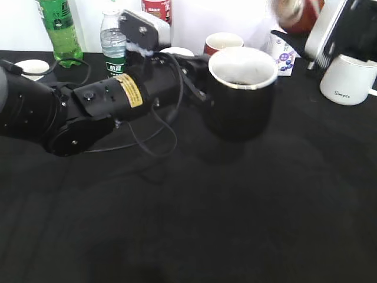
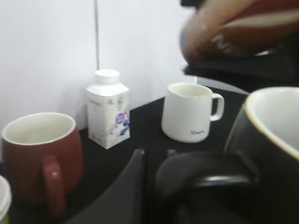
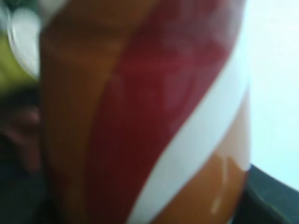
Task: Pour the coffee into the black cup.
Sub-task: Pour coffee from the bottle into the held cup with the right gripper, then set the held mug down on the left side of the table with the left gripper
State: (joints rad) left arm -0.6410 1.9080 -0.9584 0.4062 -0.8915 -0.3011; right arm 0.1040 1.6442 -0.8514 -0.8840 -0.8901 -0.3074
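The black cup [image 1: 241, 94] with its white inside is held off the table by my left gripper [image 1: 197, 79], which is shut on its handle [image 2: 205, 179]. A little dark liquid shows at the cup's bottom. The cup's rim also shows in the left wrist view [image 2: 273, 126]. The coffee bottle [image 1: 294, 13], with an orange-brown, red and white swirl label, is blurred and held high at the back right. It fills the right wrist view [image 3: 149, 112], gripped by my right gripper, whose fingers are hidden. It also shows in the left wrist view [image 2: 238, 30] above the cup.
A dark red mug [image 1: 222, 42], a white carton [image 1: 284, 56] and a grey-white mug [image 1: 347, 79] stand behind the cup. A green bottle [image 1: 59, 29], a water bottle [image 1: 113, 44] and a grey cup with a white inside [image 1: 32, 68] stand at the back left. Black cloth covers the table.
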